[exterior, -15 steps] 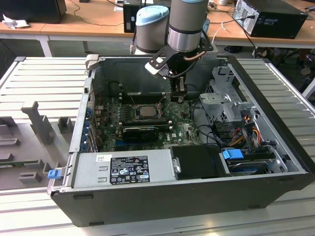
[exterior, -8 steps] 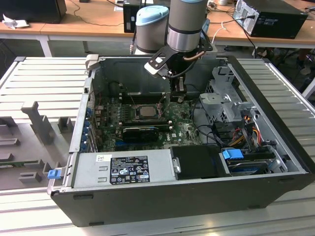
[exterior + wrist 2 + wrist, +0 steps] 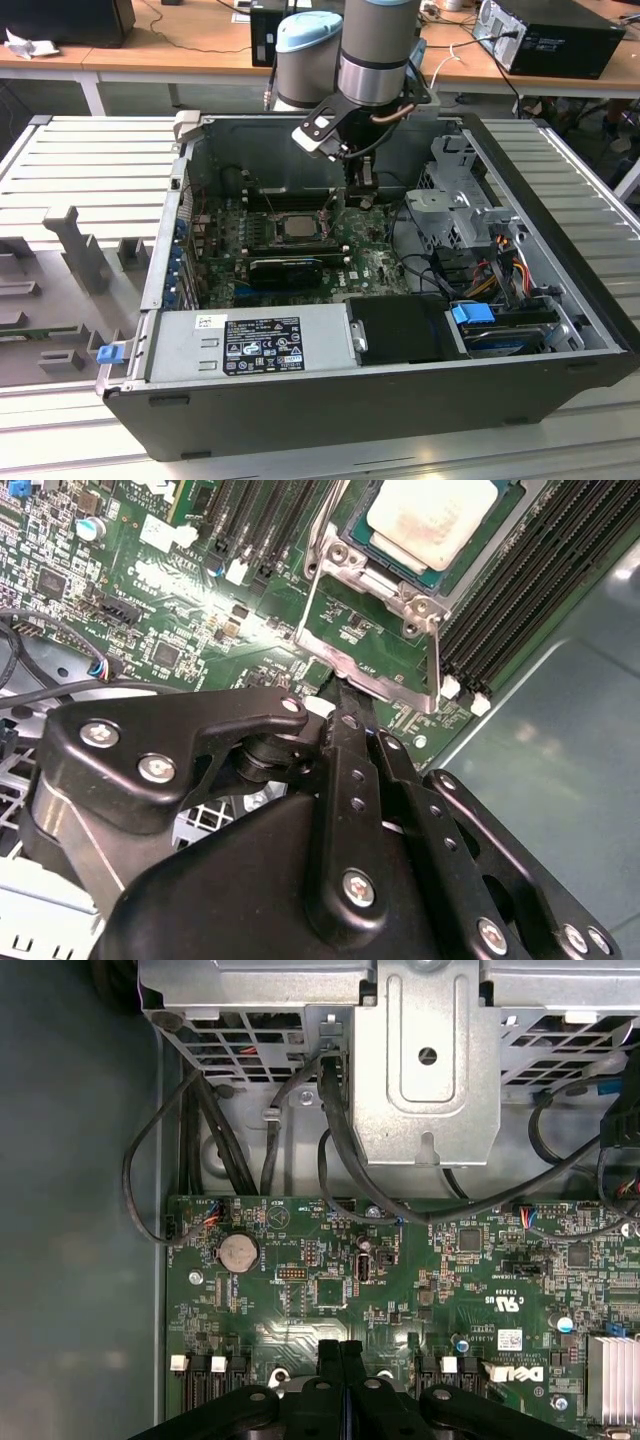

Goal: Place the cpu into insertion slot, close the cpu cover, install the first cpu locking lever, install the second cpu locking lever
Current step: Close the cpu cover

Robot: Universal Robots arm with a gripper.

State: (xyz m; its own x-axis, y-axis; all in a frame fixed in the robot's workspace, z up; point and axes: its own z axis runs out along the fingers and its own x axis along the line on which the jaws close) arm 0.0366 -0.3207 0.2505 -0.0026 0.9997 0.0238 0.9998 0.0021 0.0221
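Note:
The cpu (image 3: 297,226) (image 3: 430,515) lies flat in the insertion slot (image 3: 342,558), pale metal top up. The cpu cover (image 3: 436,655) is swung open beside the slot, and green board shows through its square window. My gripper (image 3: 362,195) (image 3: 338,690) (image 3: 340,1352) hangs inside the case next to the slot, on the exterior view's right of the cpu. Its black fingers (image 3: 328,1360) are pressed together, shut. Their tips meet the cover's free edge; I cannot tell whether they pinch it.
Black memory slots (image 3: 250,520) run on both sides of the socket. A black graphics card (image 3: 285,268) lies just in front, and the power supply (image 3: 250,345) nearer still. A metal drive cage (image 3: 455,205) (image 3: 425,1070) with cables stands at the exterior view's right.

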